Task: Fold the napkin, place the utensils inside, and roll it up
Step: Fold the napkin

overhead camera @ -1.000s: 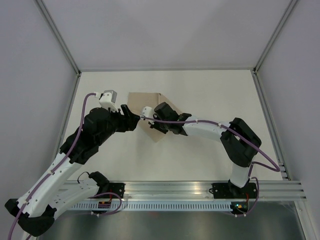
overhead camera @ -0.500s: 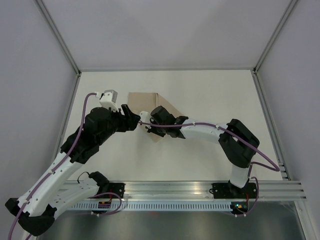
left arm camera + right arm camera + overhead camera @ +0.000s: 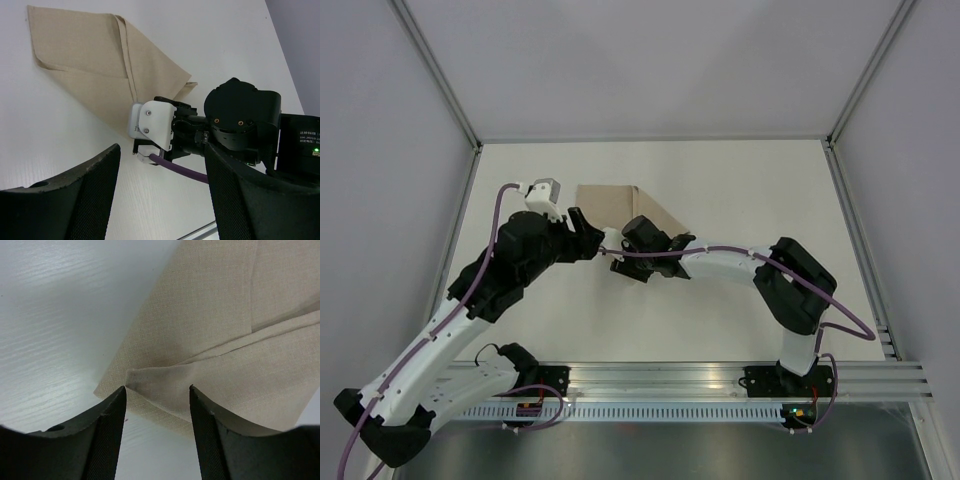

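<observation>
Right, white bench (image 3: 750, 190) carries everything, with the napkin (image 3: 610, 200) lying flat on it, so all positions below are relative to the napkin.

Left arm (image 3: 510, 265) reaches in from the napkin's left side. Right arm (image 3: 740, 262) reaches in from its right, and its wrist sits over the near part of the cloth, hiding that part in the top view.

Napkin (image 3: 85, 60) is folded, not a plain square. There's a straight far edge, one slanted edge on the right, and a flap laid over the top with a hem line running across it. The near corner (image 3: 150, 385) has a small flap doubled over on itself.

Left pincer (image 3: 161, 165) is wide, with nothing between the fingers (image 3: 75, 200). It sits just off the napkin's left edge, aimed at the right arm's wrist and its white camera block (image 3: 151, 125).

Right pincer (image 3: 156, 395) hangs directly over the napkin's near corner. The jaws are apart and the cloth shows in the gap below them, lying loose, not clamped. Can't tell whether the fingertips touch the fabric.

Purple cable (image 3: 180, 171) runs along the right wrist, just off the napkin's near edge.
</observation>
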